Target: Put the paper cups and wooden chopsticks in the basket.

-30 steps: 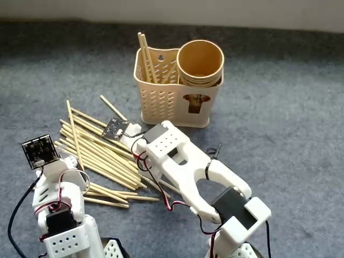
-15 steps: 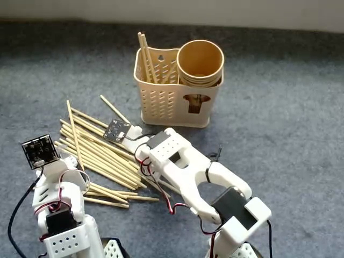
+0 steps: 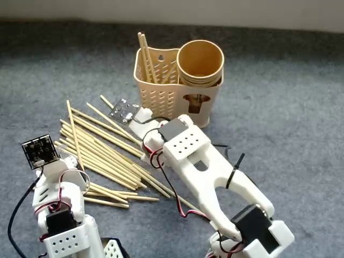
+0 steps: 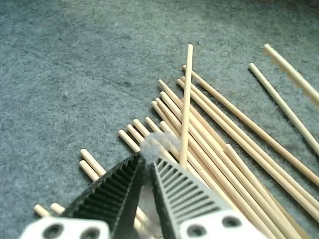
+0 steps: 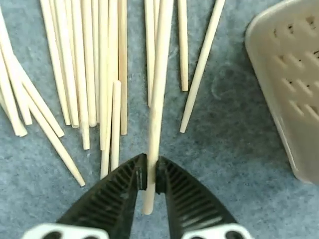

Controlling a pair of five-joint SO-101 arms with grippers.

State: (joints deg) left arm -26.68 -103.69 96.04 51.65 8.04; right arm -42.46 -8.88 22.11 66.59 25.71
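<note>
Right gripper: jaws almost closed, pinching one wooden chopstick near its end. Stick runs straight out from tips.
Loose chopsticks: on carpet, just beside held stick and beyond tips.
Basket: near, past tips and off to one side.
Paper cups: stacked inside basket, upright chopsticks alongside.
Left gripper: jaws together, holding nothing, pile just ahead.
Step, judged: picking up single stick.
Next, judged: let go and re-grip stick, then lift clear of pile, tip stick upright, carry over basket rim, release.
</note>
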